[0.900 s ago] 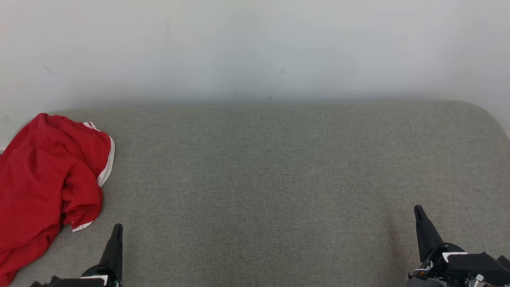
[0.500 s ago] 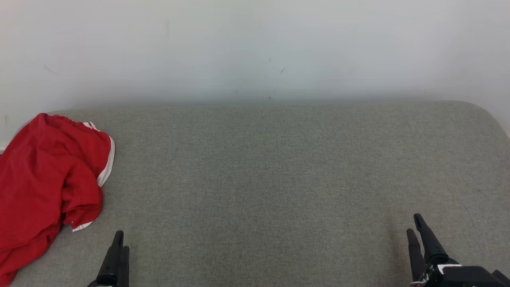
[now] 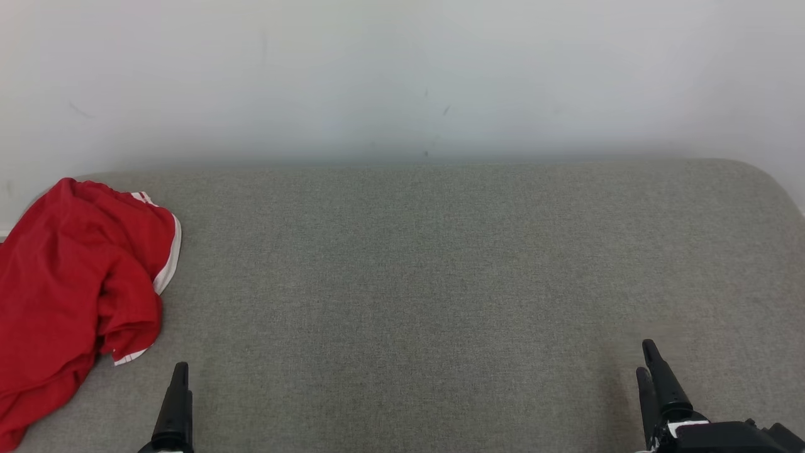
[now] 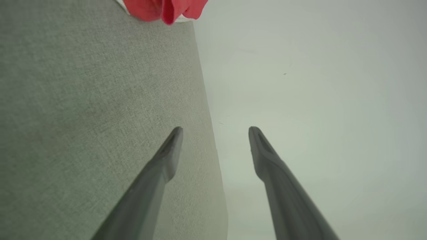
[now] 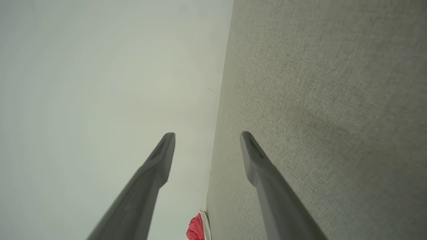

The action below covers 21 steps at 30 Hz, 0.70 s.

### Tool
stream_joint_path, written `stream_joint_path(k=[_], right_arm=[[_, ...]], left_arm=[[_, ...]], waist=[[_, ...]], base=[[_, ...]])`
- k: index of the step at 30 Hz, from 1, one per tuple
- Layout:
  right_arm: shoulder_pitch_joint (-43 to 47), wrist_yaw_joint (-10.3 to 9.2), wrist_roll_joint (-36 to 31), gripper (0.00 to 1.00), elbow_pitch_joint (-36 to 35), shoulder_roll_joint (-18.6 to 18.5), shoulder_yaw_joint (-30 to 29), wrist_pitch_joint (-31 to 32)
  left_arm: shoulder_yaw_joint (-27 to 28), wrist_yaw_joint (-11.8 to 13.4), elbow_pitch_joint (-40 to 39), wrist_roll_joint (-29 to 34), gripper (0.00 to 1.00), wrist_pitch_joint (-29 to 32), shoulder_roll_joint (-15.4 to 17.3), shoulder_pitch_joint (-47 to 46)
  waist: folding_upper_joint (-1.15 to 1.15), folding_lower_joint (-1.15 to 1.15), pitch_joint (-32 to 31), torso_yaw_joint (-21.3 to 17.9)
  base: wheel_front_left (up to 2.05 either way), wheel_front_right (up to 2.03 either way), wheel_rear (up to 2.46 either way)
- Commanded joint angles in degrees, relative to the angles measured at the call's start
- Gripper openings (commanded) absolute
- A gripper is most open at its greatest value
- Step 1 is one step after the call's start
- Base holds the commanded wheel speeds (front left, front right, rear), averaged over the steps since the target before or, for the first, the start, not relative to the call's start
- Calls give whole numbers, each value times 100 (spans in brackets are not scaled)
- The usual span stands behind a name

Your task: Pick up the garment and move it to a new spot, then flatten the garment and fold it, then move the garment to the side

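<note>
Seemingly yet to lift, flatten or fold crumpled red garment [image 3: 69, 277] at grey pad [image 3: 440, 283]'s left edge; left gripper [image 4: 215, 128], right gripper [image 5: 207, 133] parted, empty.

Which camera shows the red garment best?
The head view: the crumpled red garment lies broadly visible at the left end of the grey cushion. The left wrist view catches a small piece at its top edge; the right wrist view, a sliver at its bottom edge.

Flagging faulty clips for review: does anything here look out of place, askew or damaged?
The red garment lies bunched and creased at the left edge of the grey fabric surface, unfolded. The left tool and right tool are open and empty. No damage visible.
</note>
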Motion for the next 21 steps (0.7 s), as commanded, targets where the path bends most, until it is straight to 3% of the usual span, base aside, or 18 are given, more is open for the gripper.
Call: stream_joint_path(k=[1,12,21], right_arm=[[-63,15,-334,100,-113,-22,78,-84],[-23,19,-1350,100,-207,-24,260,-331],[5,24,-2453,100,-335,-25,404,-531]], left_arm=[[41,3,-142,336,100,-82,32,-40],[-44,142,-353,1369,100,-319,37,0],[-193,438,-564,2419,100,-509,41,54]], waist=[[0,0,0,4],[0,0,6,19],[0,0,9,32]], base=[[0,0,0],[0,0,0],[0,0,0]])
